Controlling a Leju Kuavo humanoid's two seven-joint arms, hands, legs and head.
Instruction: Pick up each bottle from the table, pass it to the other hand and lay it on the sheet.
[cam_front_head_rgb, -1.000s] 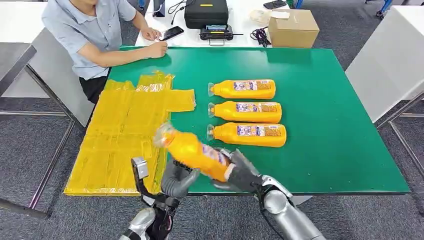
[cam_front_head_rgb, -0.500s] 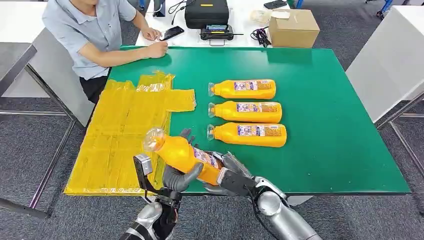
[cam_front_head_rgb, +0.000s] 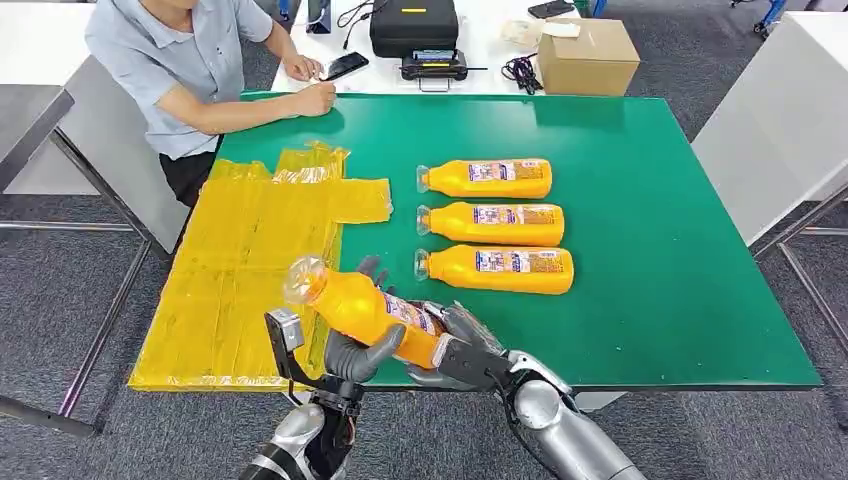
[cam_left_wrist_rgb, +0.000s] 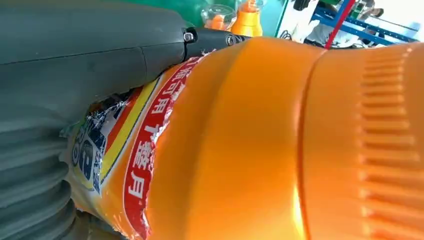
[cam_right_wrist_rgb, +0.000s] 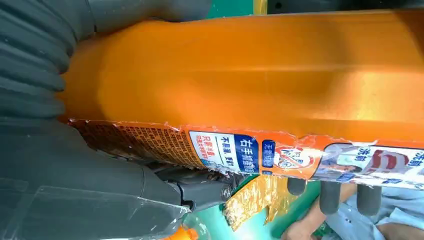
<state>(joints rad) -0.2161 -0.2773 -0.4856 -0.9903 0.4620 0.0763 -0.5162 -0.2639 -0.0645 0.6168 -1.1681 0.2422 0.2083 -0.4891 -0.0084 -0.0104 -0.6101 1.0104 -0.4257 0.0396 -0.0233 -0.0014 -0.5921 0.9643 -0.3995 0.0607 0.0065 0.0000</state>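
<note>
While both hands are clasping the bottle (cam_front_head_rgb: 370, 310) above the table's near edge, at six o'clock from three bottles (cam_front_head_rgb: 495, 225) lying on the green table (cam_front_head_rgb: 650, 250), the handover is on. Left hand (cam_front_head_rgb: 360, 355) fingers are wrapping its middle; right hand (cam_front_head_rgb: 455, 350) is gripping the base. My call: firm up left before right lets go. Wrist views are showing the torn label (cam_right_wrist_rgb: 240, 150); head view is showing the yellow sheet (cam_front_head_rgb: 240, 270) at nine o'clock.

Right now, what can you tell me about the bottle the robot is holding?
The held bottle is orange plastic with a clear cap end and a torn, wrinkled label of red, blue and white print. It hangs tilted over the green table's near edge, cap toward the yellow sheet. Both hands grip it: the left hand at its middle, the right hand at its base.
</note>
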